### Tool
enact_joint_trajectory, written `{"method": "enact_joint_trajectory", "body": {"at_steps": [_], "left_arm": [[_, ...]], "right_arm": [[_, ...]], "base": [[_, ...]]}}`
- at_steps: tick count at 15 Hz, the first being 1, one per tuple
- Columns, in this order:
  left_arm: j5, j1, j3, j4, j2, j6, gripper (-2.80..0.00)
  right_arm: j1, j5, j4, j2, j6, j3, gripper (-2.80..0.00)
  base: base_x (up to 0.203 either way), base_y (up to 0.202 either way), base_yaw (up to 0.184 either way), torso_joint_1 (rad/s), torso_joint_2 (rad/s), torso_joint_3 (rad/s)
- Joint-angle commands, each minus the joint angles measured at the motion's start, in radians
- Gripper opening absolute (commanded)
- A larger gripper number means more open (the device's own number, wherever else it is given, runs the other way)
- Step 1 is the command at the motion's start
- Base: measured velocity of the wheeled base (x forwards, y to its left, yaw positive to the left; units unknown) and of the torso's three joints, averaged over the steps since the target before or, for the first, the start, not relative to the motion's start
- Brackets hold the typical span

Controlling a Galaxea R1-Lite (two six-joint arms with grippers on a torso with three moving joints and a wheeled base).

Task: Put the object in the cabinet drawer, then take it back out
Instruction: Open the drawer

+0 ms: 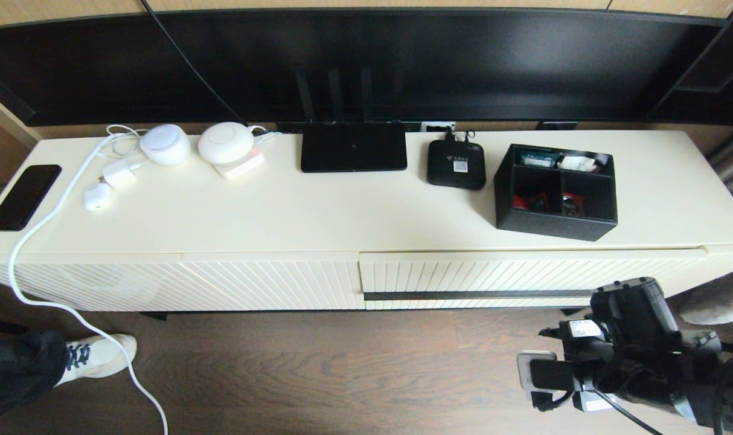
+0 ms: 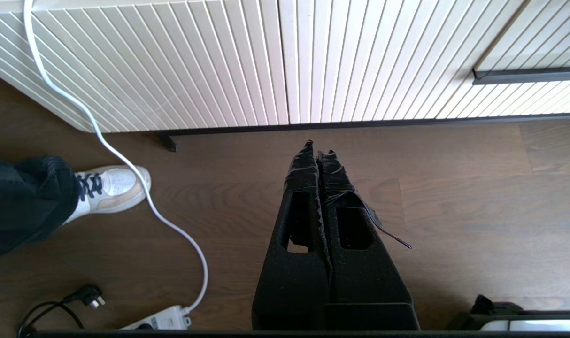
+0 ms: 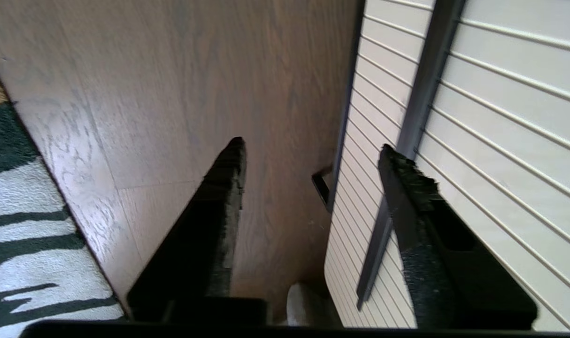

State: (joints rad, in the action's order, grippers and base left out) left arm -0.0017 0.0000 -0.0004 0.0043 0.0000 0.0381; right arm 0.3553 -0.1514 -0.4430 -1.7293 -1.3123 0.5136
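Observation:
The black three-compartment organizer box [image 1: 555, 192] stands on the cabinet top at the right, with red and white items inside. Below it the ribbed cream drawer [image 1: 523, 275] is closed, its dark handle strip [image 1: 481, 295] running along the front. My right arm [image 1: 629, 314] hangs low in front of the drawer's right end. In the right wrist view my right gripper [image 3: 311, 145] is open and empty, one finger [image 3: 407, 197] lying over the handle strip [image 3: 421, 94]. My left gripper [image 2: 319, 148] is shut on nothing above the floor, short of the cabinet's base.
On the cabinet top sit a black router [image 1: 353, 148], a small set-top box [image 1: 456, 164], white devices [image 1: 226, 142] and a phone [image 1: 23, 196]. A white cable [image 1: 52, 302] drops to the floor by a person's shoe [image 1: 98, 356]. A striped rug [image 3: 22, 234] lies on the floor in front of the cabinet.

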Motion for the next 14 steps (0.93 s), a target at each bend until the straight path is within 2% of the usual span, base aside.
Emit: {"method": "enact_joint_trajectory", "body": {"at_steps": [1,4,14], "left_arm": [[0.000,0.000,-0.001,0.000,0.002,0.000,-2.80],[0.000,0.000,-0.001,0.000,0.002,0.000,-2.80],[0.000,0.000,0.000,0.000,0.001,0.000,-2.80]], "right_arm": [[-0.002,0.018,-0.005,-0.049,-0.007,0.006,0.00],[-0.015,0.066,-0.025,-0.106,-0.016,0.033,0.00],[-0.041,0.074,-0.357,-0.306,-0.014,0.061,0.00]], "base": [[0.000,0.000,0.000,0.000,0.00,0.000],[0.000,0.000,0.000,0.000,0.00,0.000],[0.000,0.000,0.000,0.000,0.00,0.000]]}}
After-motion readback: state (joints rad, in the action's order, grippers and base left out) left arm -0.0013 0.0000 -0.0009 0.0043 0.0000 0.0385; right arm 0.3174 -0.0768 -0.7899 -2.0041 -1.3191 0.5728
